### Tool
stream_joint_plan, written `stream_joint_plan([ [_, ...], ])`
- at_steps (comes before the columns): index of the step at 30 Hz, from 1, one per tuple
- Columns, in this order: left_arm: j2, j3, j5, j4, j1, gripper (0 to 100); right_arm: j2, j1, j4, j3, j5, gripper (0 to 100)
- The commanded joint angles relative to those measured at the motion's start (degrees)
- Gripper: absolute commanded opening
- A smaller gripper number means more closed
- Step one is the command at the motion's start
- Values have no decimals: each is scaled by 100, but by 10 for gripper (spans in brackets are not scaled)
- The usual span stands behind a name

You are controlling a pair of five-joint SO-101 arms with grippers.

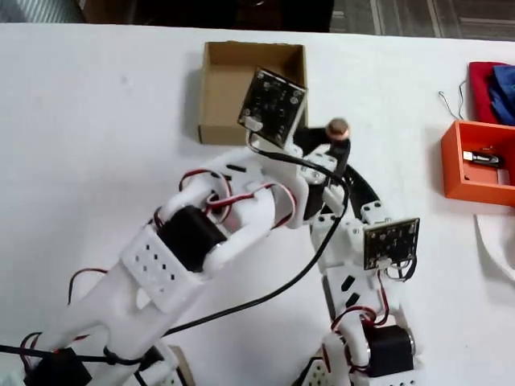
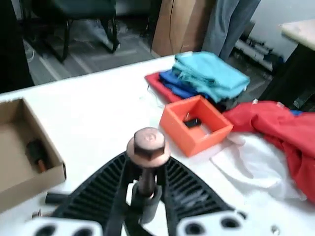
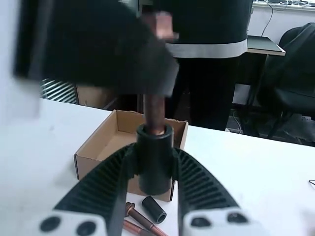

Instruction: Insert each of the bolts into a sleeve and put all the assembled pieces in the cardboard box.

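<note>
A copper bolt (image 2: 148, 146) stands head up (image 1: 338, 127) just to the right of the cardboard box (image 1: 221, 131). My left gripper (image 2: 145, 169) is shut on its shaft. The shaft's lower end sits in the mouth of a black sleeve (image 3: 155, 160), which my right gripper (image 3: 155, 150) holds upright, shut on it. The two grippers meet above the table. One assembled piece (image 2: 37, 153) lies inside the box (image 2: 29, 189). A loose sleeve (image 3: 154, 209) and loose bolts (image 3: 140, 217) lie on the table in front of the box (image 3: 93, 157).
An orange tray (image 1: 451, 173) holding a small dark object stands at the right. Beside it lie red and blue folded cloths (image 2: 209, 73), a red cloth (image 2: 280, 128) and a white cloth (image 2: 246, 167). The left arm's cables (image 1: 265, 293) cross the table's middle.
</note>
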Motion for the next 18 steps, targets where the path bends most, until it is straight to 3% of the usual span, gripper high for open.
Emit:
stream_joint_plan([
  [1, -53, -198, 9, 431, 88, 26, -48, 40, -110, -255, 26, 20],
  [7, -62, -207, 9, 923, 88, 50, -48, 48, -110, -255, 44, 20],
  [14, -62, -215, -334, 1459, 88, 400, -48, 48, -110, -255, 53, 20],
  [18, -70, -268, -352, 1530, 79, 386, -48, 48, -110, -255, 53, 20],
])
